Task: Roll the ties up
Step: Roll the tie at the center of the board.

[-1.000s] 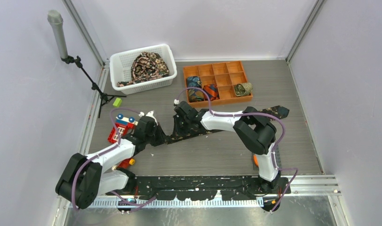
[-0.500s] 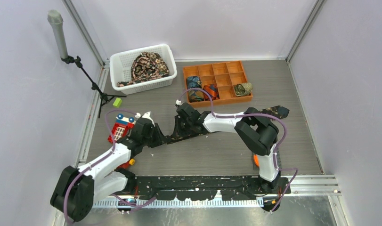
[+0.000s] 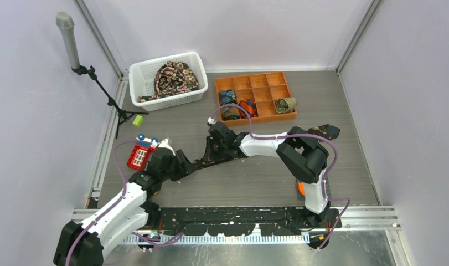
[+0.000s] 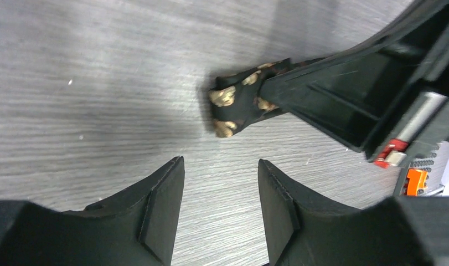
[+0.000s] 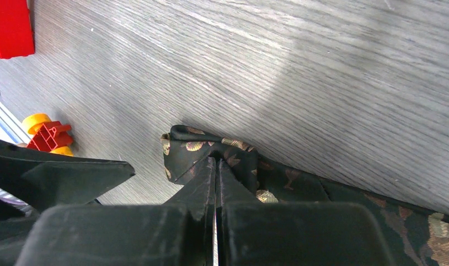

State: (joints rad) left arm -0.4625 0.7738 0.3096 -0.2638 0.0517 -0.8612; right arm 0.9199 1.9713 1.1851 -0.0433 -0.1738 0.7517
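Note:
A black tie (image 3: 321, 131) with a tan print lies across the table, from the right side to a folded end near the middle. My right gripper (image 5: 216, 160) is shut on that folded end (image 5: 183, 148), its fingers pressed together into the fold. The left wrist view shows the same folded end (image 4: 236, 105) sticking out of the right gripper's black fingers (image 4: 333, 94). My left gripper (image 4: 221, 163) stands open a short way in front of it, with only bare table between its fingers. In the top view the left gripper (image 3: 183, 165) sits just left of the right gripper (image 3: 207, 157).
A white basket (image 3: 138, 75) at the back left holds a heap of patterned ties. An orange compartment tray (image 3: 255, 83) beside it holds several rolled ties. A red toy (image 3: 139, 156), a green block (image 3: 137, 120) and a microphone stand (image 3: 72, 44) are at the left.
My left gripper has opened, let go of the tie's end and drawn back toward the near left. The right gripper has stayed shut on the tie.

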